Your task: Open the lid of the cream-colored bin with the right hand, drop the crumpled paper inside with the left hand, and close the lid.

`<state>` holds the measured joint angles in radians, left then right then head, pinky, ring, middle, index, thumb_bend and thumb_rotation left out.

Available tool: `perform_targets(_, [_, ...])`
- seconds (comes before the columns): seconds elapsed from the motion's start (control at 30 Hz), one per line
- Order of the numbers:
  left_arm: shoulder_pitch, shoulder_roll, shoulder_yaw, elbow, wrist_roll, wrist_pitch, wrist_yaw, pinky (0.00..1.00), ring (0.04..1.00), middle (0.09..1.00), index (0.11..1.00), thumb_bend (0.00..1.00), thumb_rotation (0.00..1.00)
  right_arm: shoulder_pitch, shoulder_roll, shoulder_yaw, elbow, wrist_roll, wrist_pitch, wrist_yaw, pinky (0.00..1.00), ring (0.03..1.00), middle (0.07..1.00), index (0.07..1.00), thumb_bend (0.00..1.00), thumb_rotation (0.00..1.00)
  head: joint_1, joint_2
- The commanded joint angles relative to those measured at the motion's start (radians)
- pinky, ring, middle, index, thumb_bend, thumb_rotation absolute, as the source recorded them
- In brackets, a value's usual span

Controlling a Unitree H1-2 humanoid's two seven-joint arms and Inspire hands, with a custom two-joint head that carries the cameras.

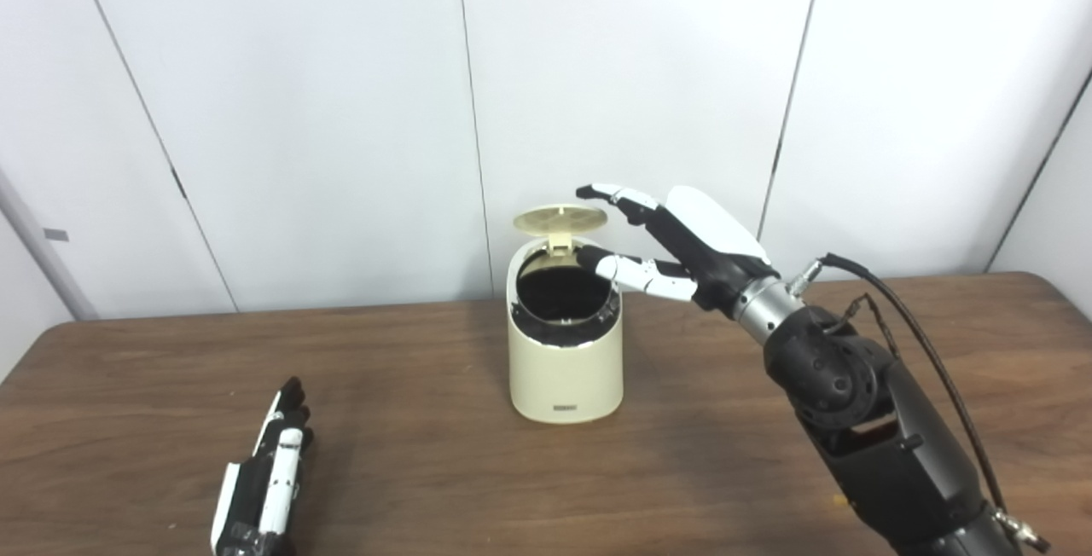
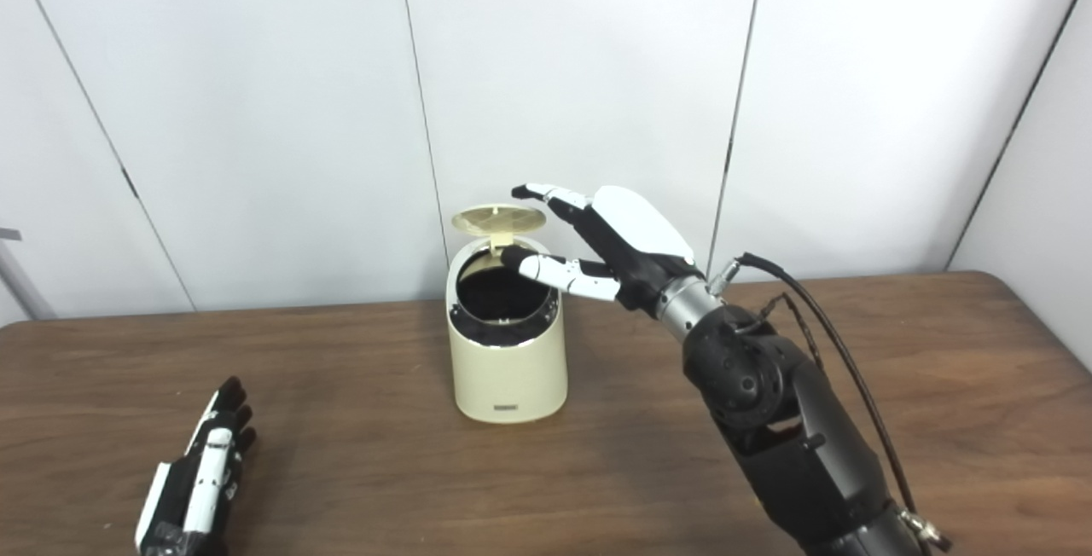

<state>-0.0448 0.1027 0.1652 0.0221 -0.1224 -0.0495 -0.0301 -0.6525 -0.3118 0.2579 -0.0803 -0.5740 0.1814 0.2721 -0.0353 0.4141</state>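
Note:
The cream-colored bin [image 1: 565, 368] stands upright in the middle of the brown table [image 1: 426, 454]. Its round lid [image 1: 560, 220] is flipped up on the rear hinge, so the dark inside shows. My right hand [image 1: 674, 249] hovers open at the bin's upper right: its upper fingers reach toward the raised lid's edge and its thumb lies over the rim. My left hand [image 1: 269, 471] hovers above the table at the near left, fingers straight, holding nothing. No crumpled paper shows in either view; the bin's inside is too dark to read.
White wall panels [image 1: 341, 112] close off the space behind the table. The right arm [image 1: 862, 411] with its black cable [image 1: 930, 368] rises from the near right corner.

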Motion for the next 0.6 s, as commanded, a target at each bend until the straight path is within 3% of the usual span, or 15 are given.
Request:
perform_targets(0.0, [0.039,-0.023,-0.012,0.027,0.0,0.005,0.007,1.0,1.0,1.0,1.0,0.31,0.82,-0.062,-0.01,-0.004,-0.023,-0.012,-0.013,0.0,0.83,0.91,0.911,0.882,0.52,0.97,-0.001,0.0])
perform_targets(0.57, [0.043,-0.033,-0.014,0.03,-0.004,-0.002,0.008,1.0,1.0,1.0,1.0,0.34,0.8,-0.11,-0.017,0.008,0.01,-0.011,-0.034,0.053,0.79,0.909,0.901,0.879,0.58,0.98,0.004,0.02])
